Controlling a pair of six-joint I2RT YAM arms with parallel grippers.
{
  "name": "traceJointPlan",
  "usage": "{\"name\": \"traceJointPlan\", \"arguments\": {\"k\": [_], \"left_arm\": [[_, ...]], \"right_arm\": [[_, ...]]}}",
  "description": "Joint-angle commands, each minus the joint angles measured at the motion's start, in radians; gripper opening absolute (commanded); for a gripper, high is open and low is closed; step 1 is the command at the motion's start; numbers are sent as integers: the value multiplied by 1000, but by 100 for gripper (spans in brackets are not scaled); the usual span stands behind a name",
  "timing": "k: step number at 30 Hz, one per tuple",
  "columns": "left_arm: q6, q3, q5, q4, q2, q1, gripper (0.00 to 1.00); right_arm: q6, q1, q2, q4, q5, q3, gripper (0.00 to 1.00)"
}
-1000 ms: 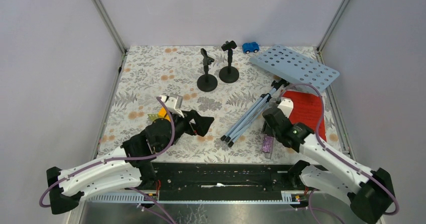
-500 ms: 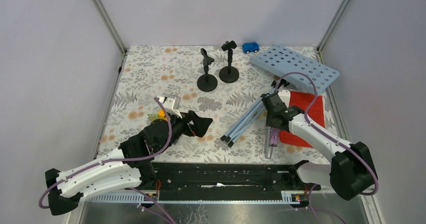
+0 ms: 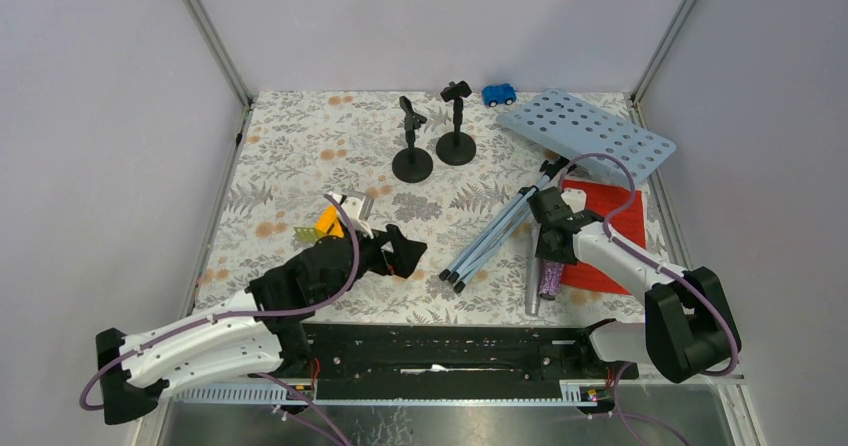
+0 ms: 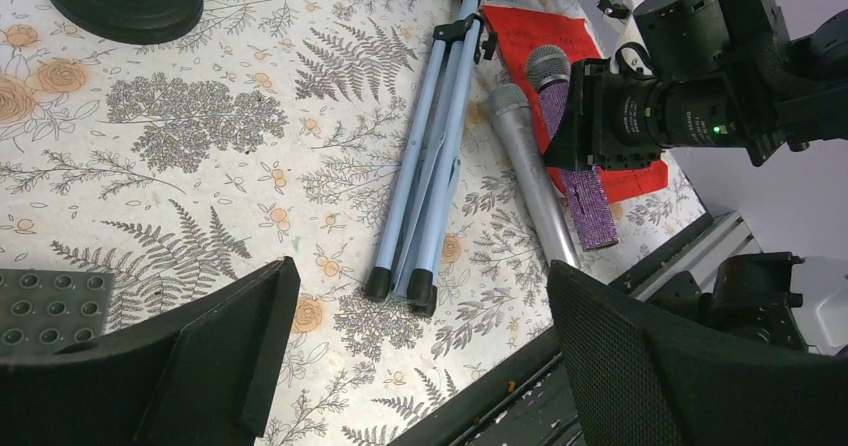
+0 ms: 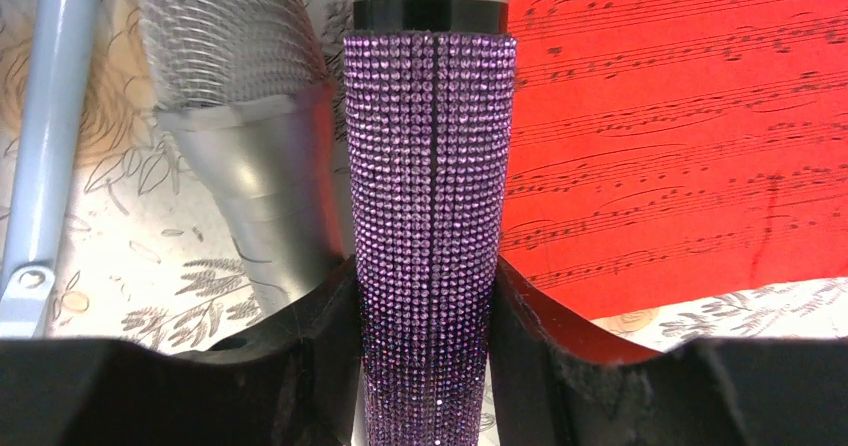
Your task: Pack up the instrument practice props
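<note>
Clamped on both flanks by the right claw (image 5: 425,301): purple mic (image 5: 430,166), flat on the worktop (image 3: 290,136), half over the red sheet (image 5: 680,116), touching the silver mic (image 5: 235,96). Open the claw and let it go. Beaded, glittery barrel, tapering toward the tail, so probably apt to slide through the pads. Avoid dragging the smooth metal neighbour or the thin paper along. Hanging released near the slim tubular tripod legs (image 4: 430,166): left claw (image 4: 420,286).
</note>
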Motion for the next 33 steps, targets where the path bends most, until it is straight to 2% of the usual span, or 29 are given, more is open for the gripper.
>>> {"name": "traceJointPlan", "arguments": {"k": [1, 6, 10, 14, 20, 23, 33], "left_arm": [[12, -17, 17, 84, 19, -1, 99], [-13, -46, 30, 134, 43, -2, 99], [-13, -40, 39, 120, 46, -2, 99], [-12, -44, 19, 96, 25, -2, 99], [-28, -79, -43, 89, -32, -2, 99], [-45, -78, -79, 54, -57, -2, 99], [-80, 94, -314, -307, -91, -3, 99]], "right_arm": [[-55, -3, -1, 57, -127, -11, 3], [-71, -2, -2, 57, -211, -18, 21], [-64, -2, 0, 54, -223, -21, 50], [-58, -2, -5, 49, -219, -20, 65], [-55, -2, -42, 24, -212, -9, 72], [-45, -2, -117, 16, -246, 0, 73], [-114, -2, -543, 0, -339, 57, 76]]}}
